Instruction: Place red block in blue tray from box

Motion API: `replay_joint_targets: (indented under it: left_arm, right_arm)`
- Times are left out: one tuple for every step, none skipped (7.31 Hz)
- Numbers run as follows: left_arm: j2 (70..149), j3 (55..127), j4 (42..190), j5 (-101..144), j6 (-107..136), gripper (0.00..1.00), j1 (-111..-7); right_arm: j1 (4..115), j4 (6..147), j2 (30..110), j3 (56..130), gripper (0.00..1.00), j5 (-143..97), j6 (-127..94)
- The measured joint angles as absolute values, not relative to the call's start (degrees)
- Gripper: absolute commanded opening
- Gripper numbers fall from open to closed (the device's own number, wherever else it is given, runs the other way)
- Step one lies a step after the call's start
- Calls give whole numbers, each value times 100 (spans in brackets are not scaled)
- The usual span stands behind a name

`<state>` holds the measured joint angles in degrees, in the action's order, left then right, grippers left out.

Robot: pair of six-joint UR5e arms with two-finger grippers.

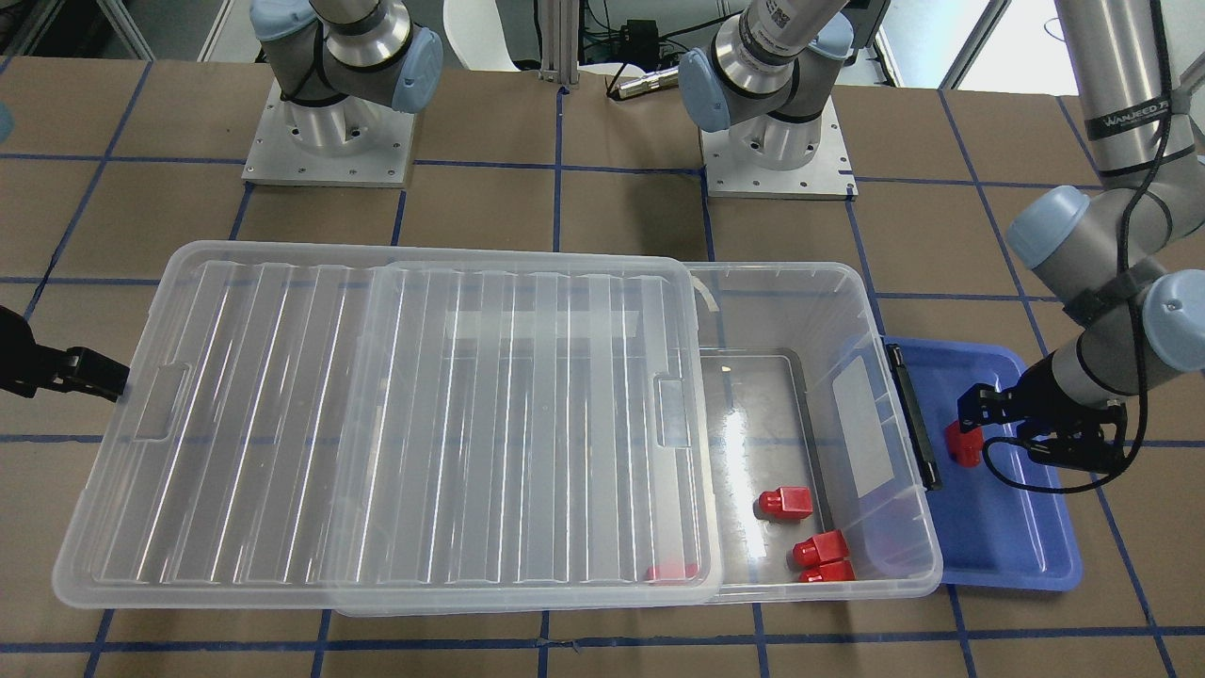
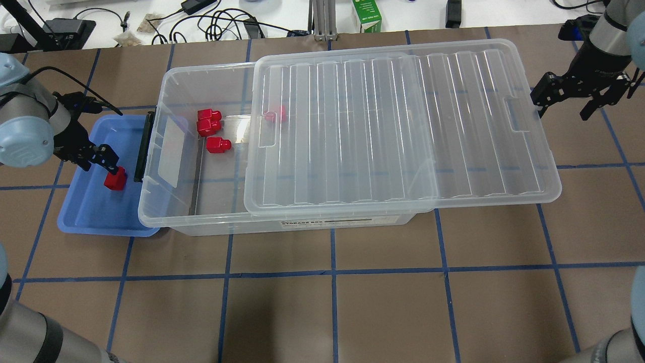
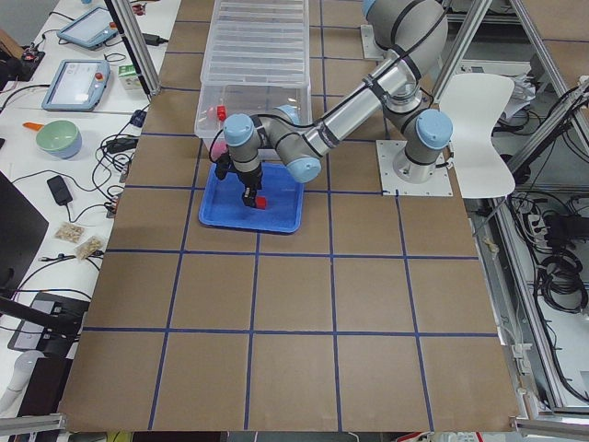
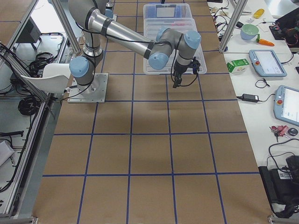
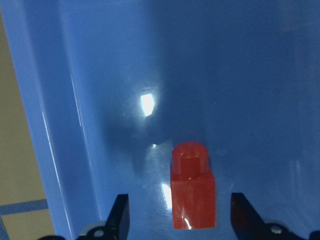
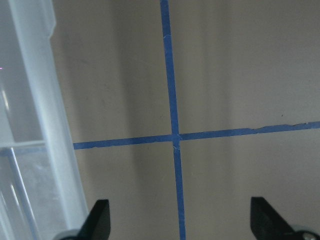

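Note:
A red block lies on the floor of the blue tray. My left gripper is open just above it, its fingers apart from the block on both sides. The clear box stands beside the tray, its lid slid partly off. Three red blocks lie in the uncovered end, and another shows through the lid. My right gripper is open and empty at the lid's far end.
The box's black latch bar faces the tray. The two arm bases stand behind the box. Cables and a green carton lie beyond the table's far edge. Blue tape lines grid the brown tabletop.

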<state>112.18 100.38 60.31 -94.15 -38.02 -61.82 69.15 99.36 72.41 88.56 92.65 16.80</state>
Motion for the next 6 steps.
replay_joint_targets:
  left_arm:
    - [11006,9898,6416,-9412,-3788,76,-6212]
    - [10761,9702,6890,-9412,-3776,76,-6272]
    - [10505,9494,7375,-9414,-3708,77,-6384]
    - [10236,9324,7773,-9423,-3542,78,-6582]
    - [9986,9228,8006,-9434,-3299,81,-6852]
    - [9760,9189,8119,-9447,-2918,83,-7187]
  right_arm:
    - [7015,9950,7246,8861,100,9264,1647]
    - [7151,9957,7247,8861,100,9261,1622]
    - [7279,9965,7248,8862,100,9258,1547]
    - [7405,9971,7256,8865,100,9256,1384]
    - [7567,9976,7260,8867,100,9253,1169]
    - [7767,9981,7260,8867,100,9249,904]
